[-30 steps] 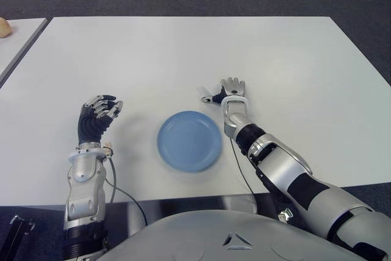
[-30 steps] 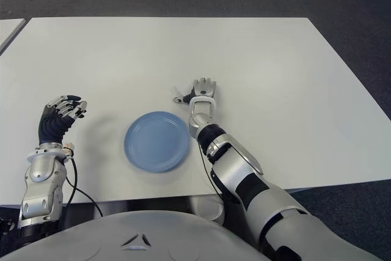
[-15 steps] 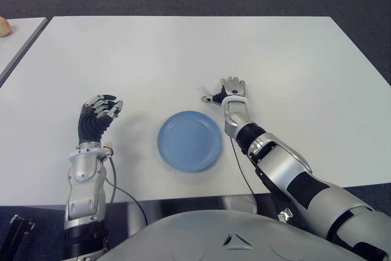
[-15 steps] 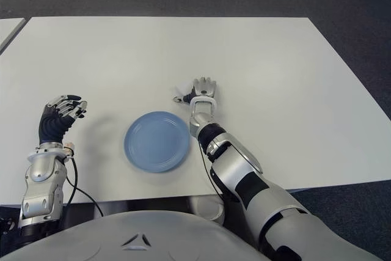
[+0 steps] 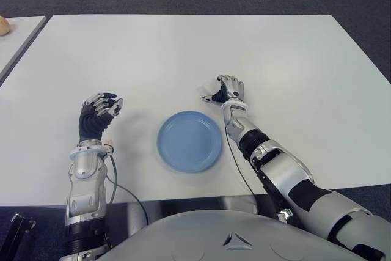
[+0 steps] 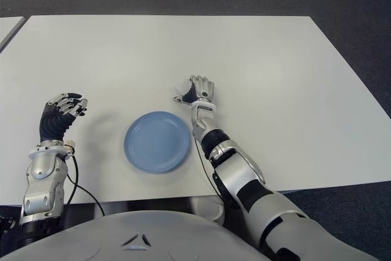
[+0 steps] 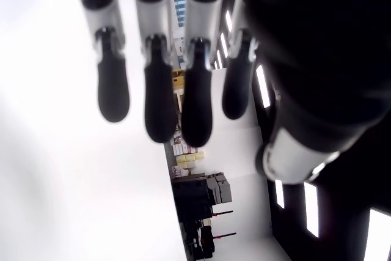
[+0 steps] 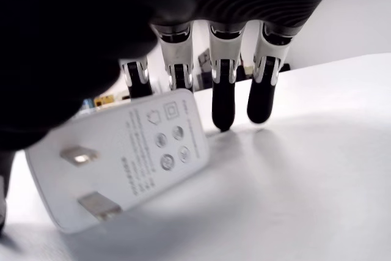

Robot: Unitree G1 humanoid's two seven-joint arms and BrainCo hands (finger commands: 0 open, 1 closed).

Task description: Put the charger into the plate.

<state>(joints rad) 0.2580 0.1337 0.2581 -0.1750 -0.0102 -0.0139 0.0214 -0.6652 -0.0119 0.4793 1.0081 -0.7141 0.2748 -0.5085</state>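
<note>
Change: right hand's fingers, flat and spread on the table half a second ago, now curl down over the charger; the wrist has tipped up. Left hand and plate unmoved.
Left hand (image 5: 98,112): raised on its forearm at the table's left side, well left of the plate. Fingers (image 7: 160,99) loosely bent and apart, nothing between them; relaxed and empty.
Table (image 5: 183,53): plain white top, bare across its far half.
Plate (image 5: 190,141): round, blue, empty, lying flat near the front edge of the table, between the two hands.
Right hand (image 5: 228,91): just beyond the plate's far right rim, near it but not over it. Fingers arched downward, thumb out toward the left.
Charger (image 8: 122,157): white wall adapter with two flat metal prongs and printed marks on its face. It lies under the right hand on the table, outside the plate. In the right wrist view two fingertips (image 8: 222,105) reach down to the table beside it, two more sit at its far edge, and the thumb side covers its near edge.
Grasp: closing around the charger; fingers at its edges, body on the table surface.
</note>
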